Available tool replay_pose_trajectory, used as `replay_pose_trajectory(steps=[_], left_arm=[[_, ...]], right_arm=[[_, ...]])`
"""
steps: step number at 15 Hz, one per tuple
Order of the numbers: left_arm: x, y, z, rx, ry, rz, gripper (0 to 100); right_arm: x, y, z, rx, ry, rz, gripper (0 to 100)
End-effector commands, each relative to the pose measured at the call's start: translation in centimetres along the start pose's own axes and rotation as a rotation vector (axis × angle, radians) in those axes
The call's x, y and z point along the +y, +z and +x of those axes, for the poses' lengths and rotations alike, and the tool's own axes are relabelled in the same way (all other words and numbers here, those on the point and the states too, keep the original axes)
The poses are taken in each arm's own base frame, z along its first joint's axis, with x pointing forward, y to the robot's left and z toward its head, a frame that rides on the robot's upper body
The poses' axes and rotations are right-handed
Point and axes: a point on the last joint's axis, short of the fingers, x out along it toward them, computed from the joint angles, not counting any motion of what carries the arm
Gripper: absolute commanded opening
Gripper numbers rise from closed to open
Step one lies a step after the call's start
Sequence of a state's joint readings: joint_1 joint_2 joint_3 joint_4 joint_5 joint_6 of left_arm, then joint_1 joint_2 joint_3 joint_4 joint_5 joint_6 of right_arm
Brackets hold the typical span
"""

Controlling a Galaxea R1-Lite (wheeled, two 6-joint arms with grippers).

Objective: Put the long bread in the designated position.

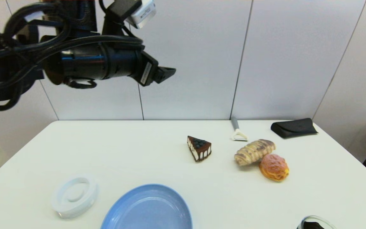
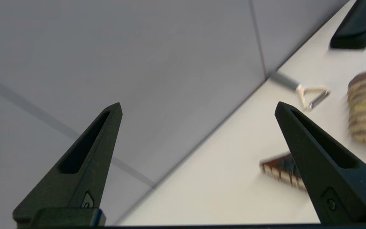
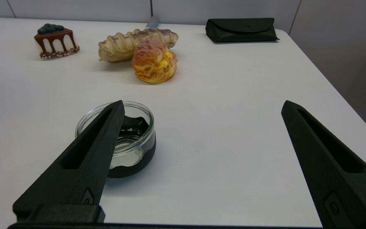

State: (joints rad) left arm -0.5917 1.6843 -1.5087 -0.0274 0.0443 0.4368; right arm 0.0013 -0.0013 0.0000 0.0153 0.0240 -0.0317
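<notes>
— White desk (image 1: 113, 149), grey wall. Where's the long bread (image 1: 254, 152)?
— Right of centre, touching the round bun (image 1: 274, 167).
— Your grippers?
— My left gripper (image 2: 197, 109) hangs high, fingers spread, empty. My right gripper (image 3: 202, 106) is spread too, near a glass jar (image 3: 129, 140).

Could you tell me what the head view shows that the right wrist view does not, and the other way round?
Only the head view shows the blue oval plate, the white round lid, the peeler's white head and the raised left gripper.

Only the right wrist view shows the open right gripper and the whole glass jar, which the head view cuts at its edge.

Both show the long bread touching the puff bun, the cake slice and the black pouch.
</notes>
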Motion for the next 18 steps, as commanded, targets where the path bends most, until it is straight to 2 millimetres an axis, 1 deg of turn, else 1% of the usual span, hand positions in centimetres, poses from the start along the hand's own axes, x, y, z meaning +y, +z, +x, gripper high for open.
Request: replay_pose_trajectory(steps=[1,3,6,10,14,18], left_arm=[[0.6,-3.0,-8.5,0.084,0.122,-0.085,100],[1.1,-4.3,-11.3,0.097,0.169,-0.103,100],[0.8,-6.0,-14.8,0.081,0.212,-0.11,100],[-0.8,-8.2,-19.1,-0.014,0.249,-0.111,100],[-3.3,-12.2,-23.8,-0.076,0.25,-0.111,100],[-5.4,-15.7,-26.0,-0.114,0.191,-0.105,100]], right_arm=[[0.0,0.0,0.0,0.001,0.001,0.0,100],[0.0,0.0,0.0,0.001,0.001,0.0,100],[0.0,0.0,0.0,0.001,0.001,0.0,100],[0.0,0.0,0.0,0.001,0.001,0.0,100],[0.0,0.0,0.0,0.001,0.001,0.0,100],[0.0,0.0,0.0,0.001,0.001,0.0,100]])
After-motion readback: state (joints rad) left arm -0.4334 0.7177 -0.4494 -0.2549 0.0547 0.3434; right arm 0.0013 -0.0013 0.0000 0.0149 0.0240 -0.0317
